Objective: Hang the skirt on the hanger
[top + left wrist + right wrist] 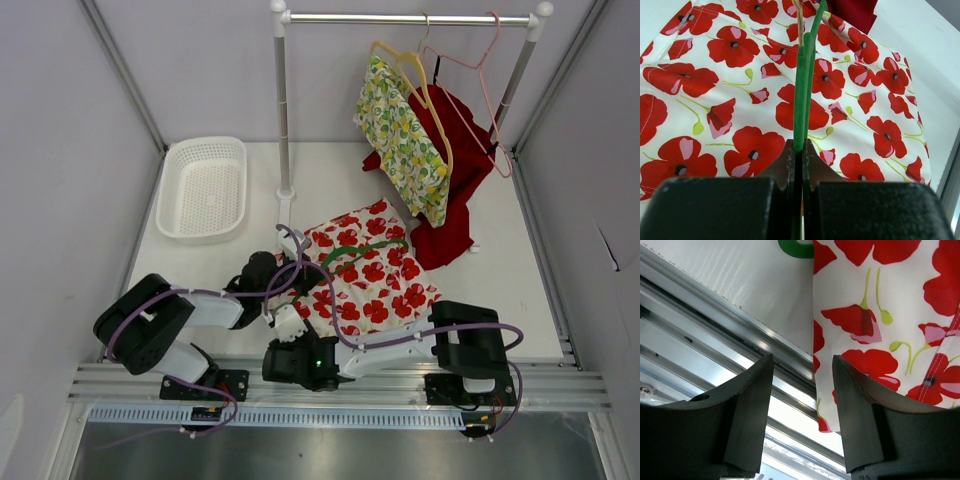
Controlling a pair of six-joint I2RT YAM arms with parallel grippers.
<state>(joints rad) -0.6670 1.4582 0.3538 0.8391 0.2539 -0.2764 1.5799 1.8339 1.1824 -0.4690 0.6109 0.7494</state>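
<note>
The skirt [365,275], white with red poppies, lies spread on the table in front of the arms. A green hanger [360,250] lies across it. My left gripper [308,275] is at the skirt's left side, and in the left wrist view it [801,147] is shut on the green hanger [801,100], which runs away over the skirt [740,75]. My right gripper [292,320] is at the skirt's near left corner. In the right wrist view it [802,390] is open, with the skirt's edge [860,330] hanging between the jaws next to the right finger.
A white basket [203,188] sits at the back left. A clothes rack [283,120] stands behind, holding a lemon-print garment [405,140], a red garment [455,160] and a pink hanger [480,80]. An aluminium rail [340,385] runs along the near edge.
</note>
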